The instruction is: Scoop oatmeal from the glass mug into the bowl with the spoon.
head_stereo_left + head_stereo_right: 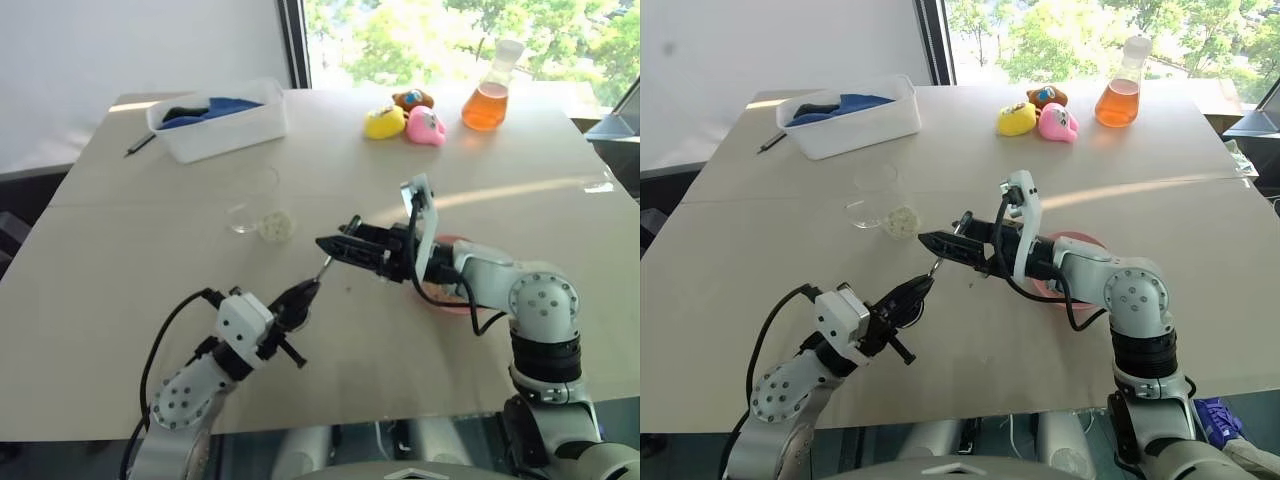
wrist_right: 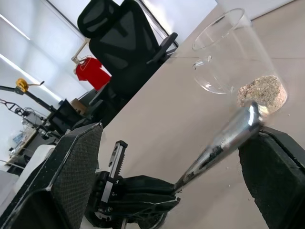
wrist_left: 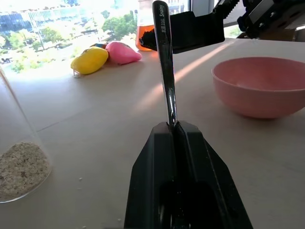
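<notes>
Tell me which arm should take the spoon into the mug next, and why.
Probably the right. The left end effector is shut on the spoon handle near the bowl, and the glass mug of oatmeal stands upright. The right end effector stands open around the handle's tip, ungripped.

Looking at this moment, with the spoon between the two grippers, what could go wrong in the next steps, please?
1. The left gripper is shut on the slim silver metal spoon near its bowl; its other end sits between the open fingers of the right gripper, so a handover could knock it loose.
2. The clear glass mug of pale oatmeal flakes stands upright; a nudge may spill more.
3. The right arm covers part of the round pink bowl.
</notes>
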Robot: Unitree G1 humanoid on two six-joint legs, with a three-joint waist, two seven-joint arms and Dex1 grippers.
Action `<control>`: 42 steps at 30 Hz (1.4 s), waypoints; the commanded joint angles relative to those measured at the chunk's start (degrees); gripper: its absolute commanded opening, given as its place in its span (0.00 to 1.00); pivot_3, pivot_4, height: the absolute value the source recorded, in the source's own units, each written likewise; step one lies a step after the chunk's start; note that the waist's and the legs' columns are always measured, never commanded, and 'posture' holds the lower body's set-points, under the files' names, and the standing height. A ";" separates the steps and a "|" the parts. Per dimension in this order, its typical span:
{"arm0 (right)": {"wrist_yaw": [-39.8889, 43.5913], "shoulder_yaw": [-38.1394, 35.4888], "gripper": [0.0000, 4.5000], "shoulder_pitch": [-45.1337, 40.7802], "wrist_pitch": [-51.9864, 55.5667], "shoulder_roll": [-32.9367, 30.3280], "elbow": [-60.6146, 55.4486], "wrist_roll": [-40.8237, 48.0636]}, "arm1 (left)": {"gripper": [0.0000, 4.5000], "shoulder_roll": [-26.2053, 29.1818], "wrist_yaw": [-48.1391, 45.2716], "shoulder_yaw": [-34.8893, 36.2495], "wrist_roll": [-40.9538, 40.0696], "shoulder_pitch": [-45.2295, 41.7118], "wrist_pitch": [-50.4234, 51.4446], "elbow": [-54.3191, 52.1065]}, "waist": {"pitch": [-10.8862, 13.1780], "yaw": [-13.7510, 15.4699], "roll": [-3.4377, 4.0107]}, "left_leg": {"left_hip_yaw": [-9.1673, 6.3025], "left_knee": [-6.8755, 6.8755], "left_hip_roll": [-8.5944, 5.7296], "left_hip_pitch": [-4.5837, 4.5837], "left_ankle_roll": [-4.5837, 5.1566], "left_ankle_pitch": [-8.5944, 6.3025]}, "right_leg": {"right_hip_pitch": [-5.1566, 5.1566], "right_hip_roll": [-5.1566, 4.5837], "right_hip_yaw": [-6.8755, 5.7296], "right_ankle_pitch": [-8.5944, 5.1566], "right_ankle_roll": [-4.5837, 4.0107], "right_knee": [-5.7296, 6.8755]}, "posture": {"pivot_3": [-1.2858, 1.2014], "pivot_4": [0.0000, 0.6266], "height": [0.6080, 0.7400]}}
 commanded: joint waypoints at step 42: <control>-3.19 -1.75 0.00 -2.72 0.95 -3.28 1.28 2.58 | 0.62 0.30 3.50 0.05 -0.39 0.76 -5.04 2.42 | 0.00 -1.06 0.00 | 0.00 0.00 0.01 0.01 0.02 -0.01 | 0.00 0.02 0.02 0.01 0.02 0.02 | 0.52 0.24 1.00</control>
